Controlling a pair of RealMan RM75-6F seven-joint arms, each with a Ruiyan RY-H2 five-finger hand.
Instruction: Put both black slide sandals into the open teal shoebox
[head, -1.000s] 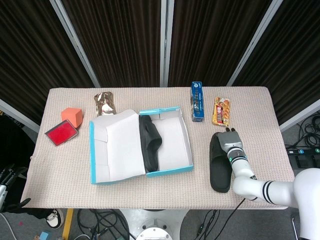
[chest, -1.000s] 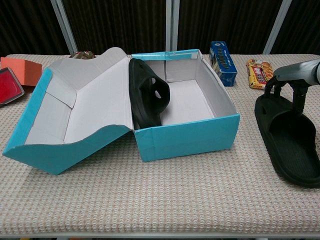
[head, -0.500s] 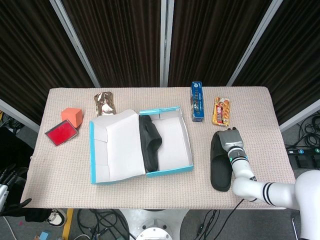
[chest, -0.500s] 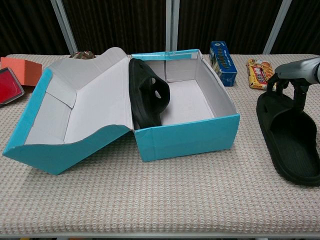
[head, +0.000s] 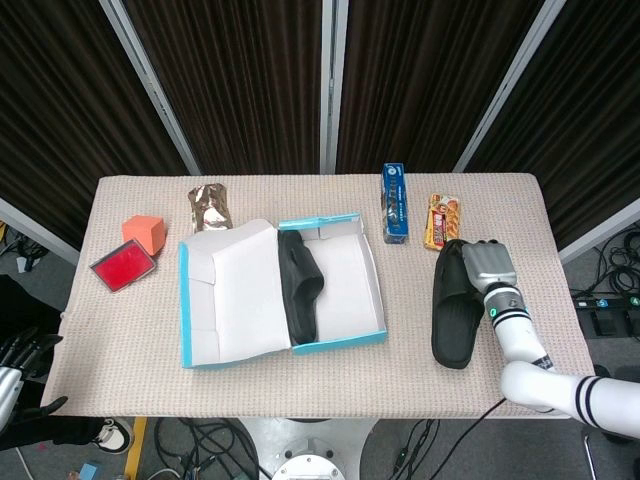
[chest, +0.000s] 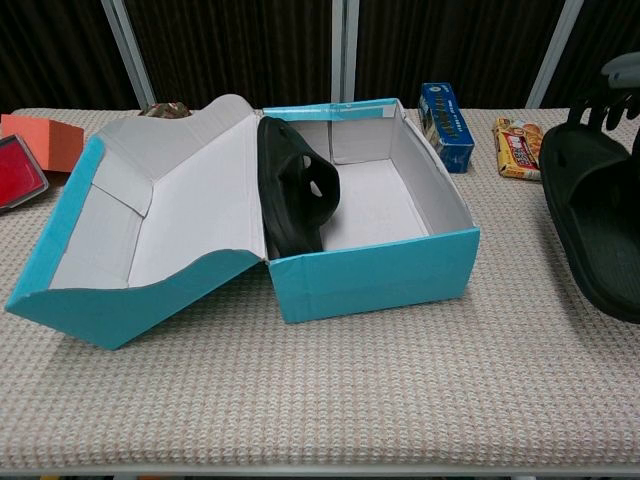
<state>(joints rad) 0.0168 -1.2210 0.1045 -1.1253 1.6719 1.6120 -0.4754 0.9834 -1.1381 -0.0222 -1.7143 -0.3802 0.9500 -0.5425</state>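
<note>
The loose black sandal (head: 455, 305) lay right of the teal shoebox (head: 335, 340) with its far end raised off the woven worktop (head: 130, 340). The right hand (head: 487, 268) gripped that end, fingers (chest: 604, 108) curled over it. It looked light, rubbery, slightly flexible, best held by the strap. The other sandal (head: 300, 283) stood on edge inside the box.

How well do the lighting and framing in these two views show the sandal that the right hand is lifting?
Head view: even light, sharp, the held sandal and right hand fully in frame. Chest view: also sharp, but the frame's right edge cuts off both; black sandals show little surface detail in either.
</note>
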